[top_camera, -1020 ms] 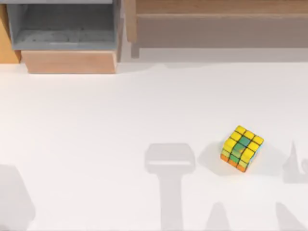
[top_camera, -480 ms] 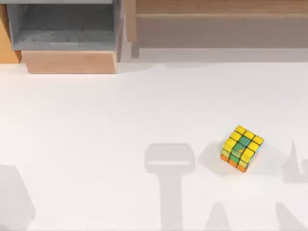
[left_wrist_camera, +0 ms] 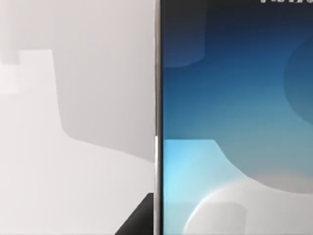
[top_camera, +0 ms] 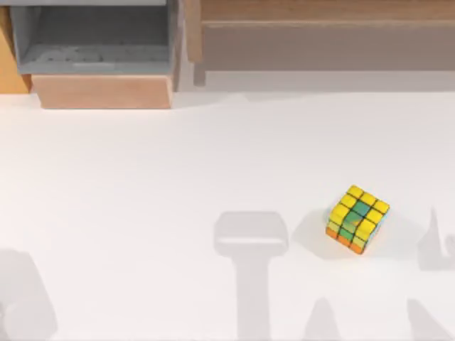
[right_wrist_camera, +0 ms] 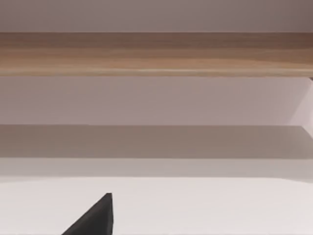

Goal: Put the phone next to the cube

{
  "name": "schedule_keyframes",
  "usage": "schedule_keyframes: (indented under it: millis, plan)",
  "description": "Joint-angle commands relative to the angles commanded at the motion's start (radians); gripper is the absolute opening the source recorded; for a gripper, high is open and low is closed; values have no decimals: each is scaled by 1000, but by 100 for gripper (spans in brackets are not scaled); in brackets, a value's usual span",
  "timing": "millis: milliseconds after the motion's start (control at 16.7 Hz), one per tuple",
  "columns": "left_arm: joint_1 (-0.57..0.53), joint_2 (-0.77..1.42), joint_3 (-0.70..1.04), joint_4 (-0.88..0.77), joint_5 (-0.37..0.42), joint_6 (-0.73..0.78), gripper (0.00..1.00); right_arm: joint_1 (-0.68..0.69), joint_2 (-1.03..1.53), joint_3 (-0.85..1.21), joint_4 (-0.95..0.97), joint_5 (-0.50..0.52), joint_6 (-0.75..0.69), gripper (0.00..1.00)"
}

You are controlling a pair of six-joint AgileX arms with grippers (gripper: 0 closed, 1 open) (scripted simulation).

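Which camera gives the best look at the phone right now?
The left wrist view: the phone is seen up close there, with its blue gradient screen, dark bezel and pale edge beside the white table. The top view gives the cube on the table, and the right wrist view a wooden shelf.

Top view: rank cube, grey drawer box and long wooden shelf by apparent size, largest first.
1. Long wooden shelf, spanning the back edge from centre to right.
2. Grey drawer box, back left.
3. Cube, by far the smallest, on the table front right.
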Motion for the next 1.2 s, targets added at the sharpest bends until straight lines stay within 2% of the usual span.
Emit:
schedule_keyframes:
  millis: [300,600,900,1200]
  plan:
    - [-7,-14,19,0,-2,-6,0,0,0,0,0,0,0,100]
    - [-88,-25,192,-21,-3,-80,0,0,0,0,0,0,0,100]
    - [-243,63,449,-64,1,-214,0,0,0,0,0,0,0,100]
    - [-447,188,711,-131,2,-390,0,0,0,0,0,0,0,100]
